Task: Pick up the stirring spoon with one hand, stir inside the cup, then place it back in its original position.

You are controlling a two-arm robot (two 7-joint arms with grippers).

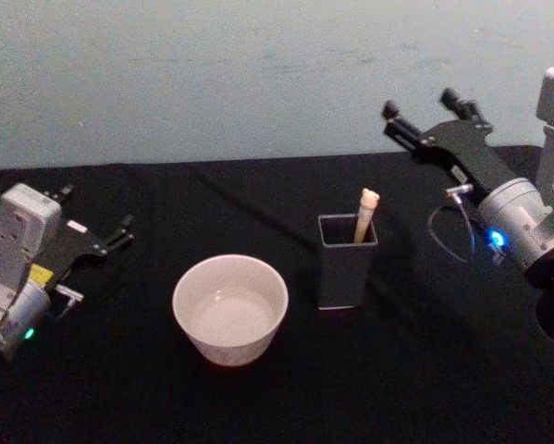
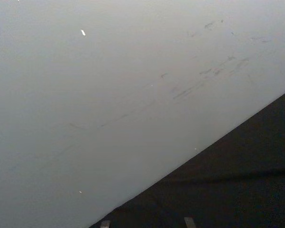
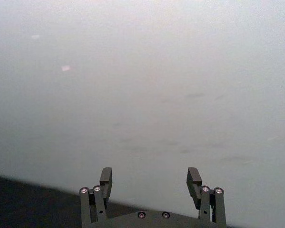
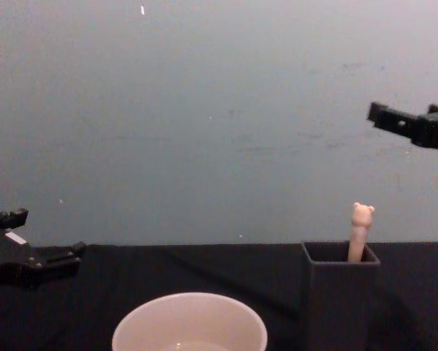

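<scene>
Stirring spoon (image 1: 365,215): upright in the holder (image 1: 347,268), cream handle leaning against the far right inner corner, bear head above the rim. Bear head plain in the chest view (image 4: 362,213); bowl and neck hidden inside the holder in both.

Holder: dark grey, square, on the black desk (image 1: 424,370), just right of the cup (image 1: 230,308), apart from it.

Cup: off-white, round, wide, at desk centre. Interior visible from the head view, pale and glossy at the bottom; contents not discernible. Far rim and part of the inside visible from the chest (image 4: 190,322).

Left gripper (image 1: 99,233): low over the desk's left side, well apart from the cup, fingers spread, empty. Seen from the side in the chest view (image 4: 39,252).

Right gripper (image 1: 421,107): raised above and right of the holder, against the pale wall (image 1: 212,74), fingers parted, empty. Gap between fingers (image 3: 106,176) clearest in the right wrist view.

Left wrist view: wall and a corner of the desk.
</scene>
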